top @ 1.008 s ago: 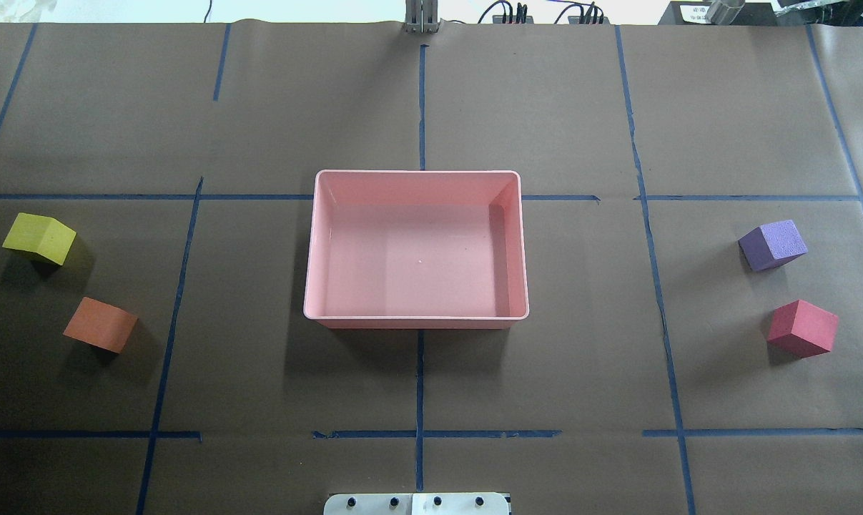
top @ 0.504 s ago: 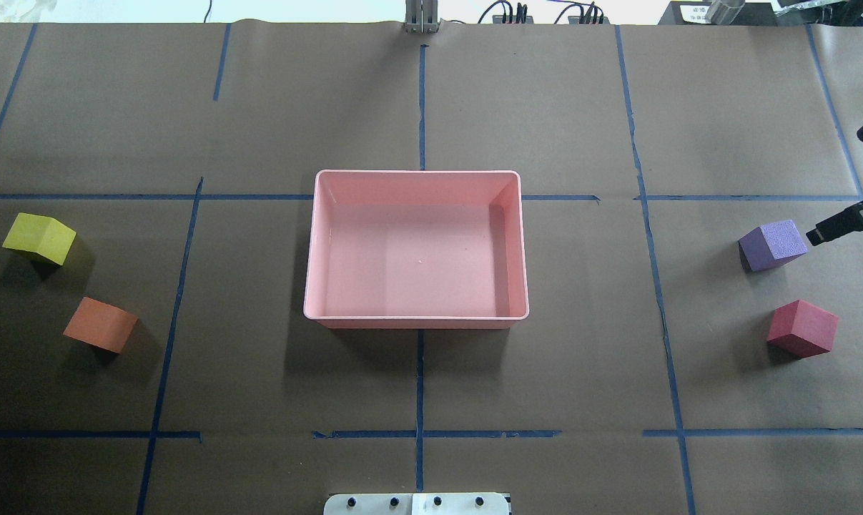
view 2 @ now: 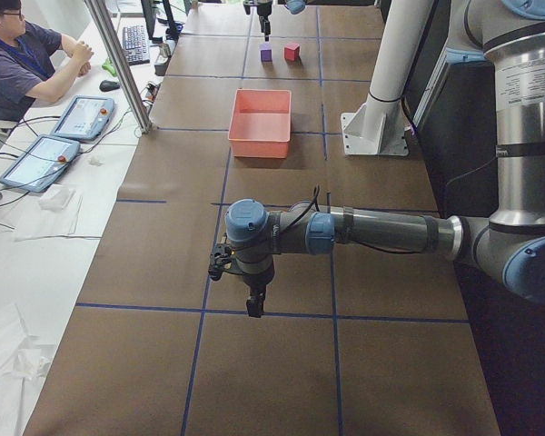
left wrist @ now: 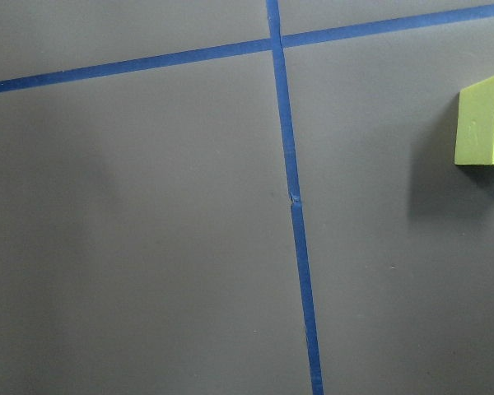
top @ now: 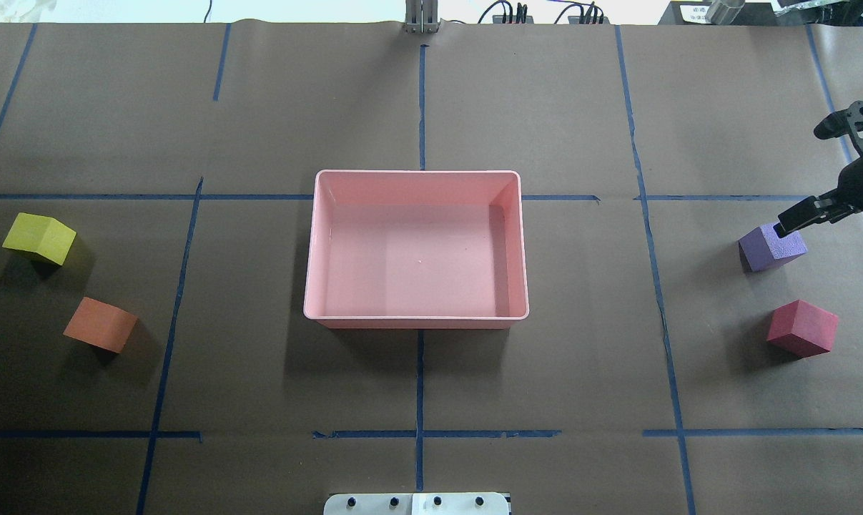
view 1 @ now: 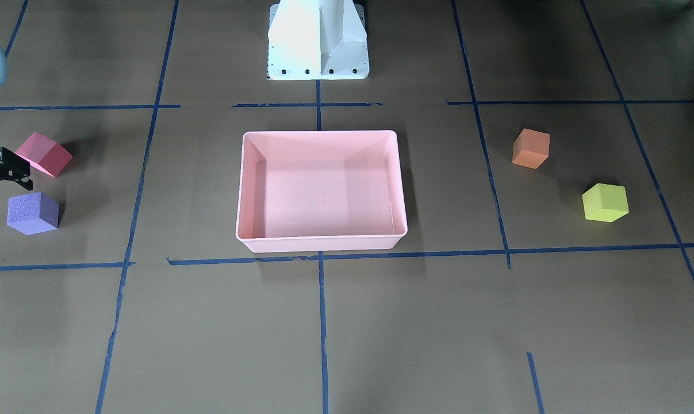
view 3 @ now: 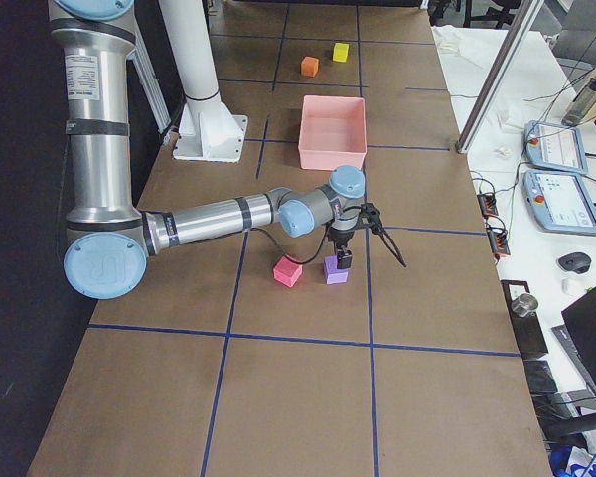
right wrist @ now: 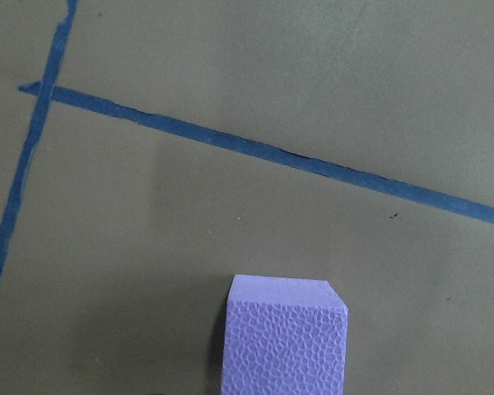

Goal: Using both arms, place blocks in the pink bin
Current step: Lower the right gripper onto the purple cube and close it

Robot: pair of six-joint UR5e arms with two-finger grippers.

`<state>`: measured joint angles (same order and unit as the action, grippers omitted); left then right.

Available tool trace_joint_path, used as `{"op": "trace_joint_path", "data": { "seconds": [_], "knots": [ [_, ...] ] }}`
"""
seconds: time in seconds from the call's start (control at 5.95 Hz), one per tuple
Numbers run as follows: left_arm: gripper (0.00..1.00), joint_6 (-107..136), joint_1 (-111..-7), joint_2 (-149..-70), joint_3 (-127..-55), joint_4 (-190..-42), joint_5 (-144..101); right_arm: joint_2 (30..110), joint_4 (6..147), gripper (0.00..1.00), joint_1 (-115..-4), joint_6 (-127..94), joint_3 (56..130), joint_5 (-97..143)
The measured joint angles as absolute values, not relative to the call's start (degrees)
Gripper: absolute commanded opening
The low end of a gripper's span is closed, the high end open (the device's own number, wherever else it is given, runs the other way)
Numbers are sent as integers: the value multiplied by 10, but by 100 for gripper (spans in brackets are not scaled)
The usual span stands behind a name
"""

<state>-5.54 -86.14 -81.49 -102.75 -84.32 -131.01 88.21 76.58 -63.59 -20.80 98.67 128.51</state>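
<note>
Smooth, sloped-walled pink bin [top: 417,322] sits mid-table, every cube outside it: yellow-green block [top: 39,238] and orange block [top: 100,325] on the left, red-pink block [top: 803,327] right. Right gripper [top: 803,179], jaws spread, hangs by the pebbly purple block [top: 767,252]; left gripper [view 2: 241,286], can't tell if it's spread or closed

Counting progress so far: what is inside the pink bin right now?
Nothing: the shallow pale-pink plastic bin shows a bare floor in both overhead and front views, none of it covered. The purple foam cube, red-pink cube, orange cube and yellow-green cube sit outside it.
</note>
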Motion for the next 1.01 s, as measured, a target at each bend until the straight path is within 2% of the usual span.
{"op": "trace_joint_path", "data": {
  "seconds": [0.5, 0.67, 0.84, 1.01],
  "knots": [
    [100, -55, -861, -816, -1029, -844, -1310, 866, 749, 100, -601, -218, 927, 1258],
    [100, -55, -861, -816, -1030, -844, -1310, 861, 722, 94, -590, -218, 896, 1254],
    [100, -55, -861, -816, -1031, -843, -1310, 856, 701, 55, -585, -218, 873, 1252],
    [100, -55, -861, -816, -1032, -843, -1310, 854, 692, 38, -583, -223, 867, 1252]
  ]
}}
